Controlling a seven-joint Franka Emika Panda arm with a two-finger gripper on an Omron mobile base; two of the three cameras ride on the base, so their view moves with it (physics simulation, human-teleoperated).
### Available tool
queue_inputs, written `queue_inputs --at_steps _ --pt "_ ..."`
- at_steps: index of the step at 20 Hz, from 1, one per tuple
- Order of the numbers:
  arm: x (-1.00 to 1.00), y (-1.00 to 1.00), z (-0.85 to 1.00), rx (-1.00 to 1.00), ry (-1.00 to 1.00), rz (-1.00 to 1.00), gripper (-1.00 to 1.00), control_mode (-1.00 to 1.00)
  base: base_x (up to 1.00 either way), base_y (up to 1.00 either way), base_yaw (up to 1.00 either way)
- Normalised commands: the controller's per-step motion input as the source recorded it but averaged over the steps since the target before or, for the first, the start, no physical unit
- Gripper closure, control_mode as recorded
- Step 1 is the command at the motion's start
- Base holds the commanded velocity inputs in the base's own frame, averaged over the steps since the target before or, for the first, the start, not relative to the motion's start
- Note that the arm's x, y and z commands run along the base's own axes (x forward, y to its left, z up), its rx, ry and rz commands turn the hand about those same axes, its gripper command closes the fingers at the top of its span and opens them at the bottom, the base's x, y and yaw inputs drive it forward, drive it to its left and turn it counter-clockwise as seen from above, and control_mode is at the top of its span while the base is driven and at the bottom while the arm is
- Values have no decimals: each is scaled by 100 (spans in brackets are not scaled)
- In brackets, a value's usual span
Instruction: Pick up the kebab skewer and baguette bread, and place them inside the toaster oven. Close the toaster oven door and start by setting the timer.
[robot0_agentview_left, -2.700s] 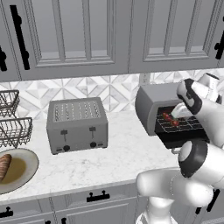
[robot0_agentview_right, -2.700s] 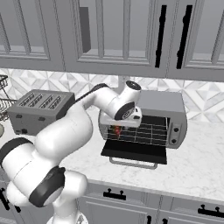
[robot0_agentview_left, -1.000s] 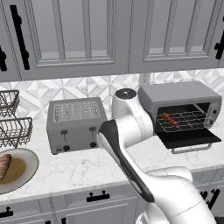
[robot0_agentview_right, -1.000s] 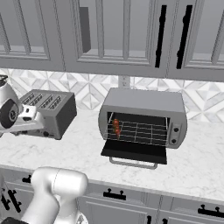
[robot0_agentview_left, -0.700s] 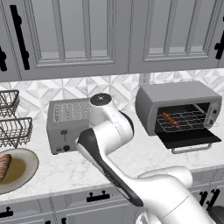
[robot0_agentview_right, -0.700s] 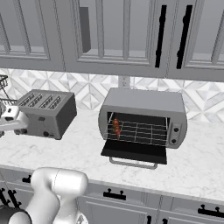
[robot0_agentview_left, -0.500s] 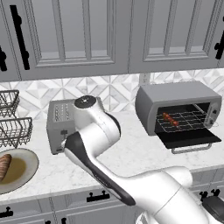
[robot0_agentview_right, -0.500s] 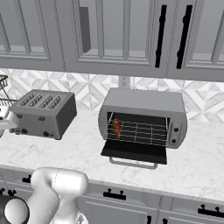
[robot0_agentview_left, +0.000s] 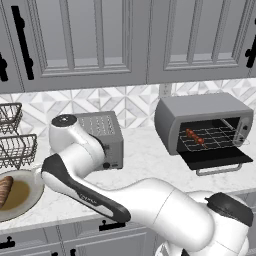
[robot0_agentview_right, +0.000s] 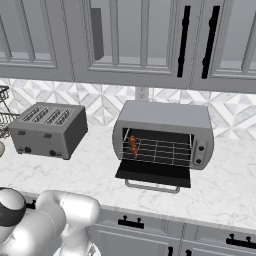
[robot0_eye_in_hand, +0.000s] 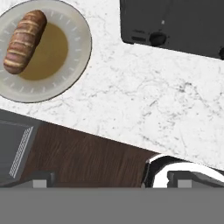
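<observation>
The kebab skewer (robot0_agentview_left: 195, 136) lies on the wire rack inside the toaster oven (robot0_agentview_left: 200, 112), also visible as the skewer (robot0_agentview_right: 133, 145) in the oven (robot0_agentview_right: 165, 117). The toaster oven door (robot0_agentview_right: 152, 175) hangs down open. The baguette bread (robot0_eye_in_hand: 24, 41) rests on a round plate (robot0_eye_in_hand: 70, 70) at the counter's left end, where the loaf (robot0_agentview_left: 4, 190) shows on the plate (robot0_agentview_left: 27, 202). My gripper (robot0_eye_in_hand: 110, 179) is open with nothing between its fingertips (robot0_eye_in_hand: 41, 179), looking down past the counter's front edge, with the baguette off toward the top left of the hand view.
A slotted pop-up toaster (robot0_agentview_left: 102, 137) stands between the plate and the oven, its front (robot0_eye_in_hand: 175, 26) close to the hand. Wire baskets (robot0_agentview_left: 12, 145) sit at the far left. Beyond the counter edge shows a dark wood floor (robot0_eye_in_hand: 87, 162).
My arm has swung left from beside the toaster oven, across the pop-up toaster, toward the plate. The skewer stays on the oven rack and the jaws stay open.
</observation>
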Motion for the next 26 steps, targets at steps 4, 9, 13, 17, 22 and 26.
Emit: queue_inputs --at_steps 4,9,13,17,22,26 --pt "-30 52 -50 9 0 0 -100 -100 0 0 0" --pt "0 36 7 8 3 0 -100 -100 0 0 0" --pt "0 33 1 1 8 -3 -100 -100 0 0 0" --pt "10 41 -4 0 0 -14 -100 -100 0 0 0" --pt "3 37 0 0 0 -20 -100 -100 0 0 0" --pt "17 24 -1 0 4 -17 -100 -100 0 0 0"
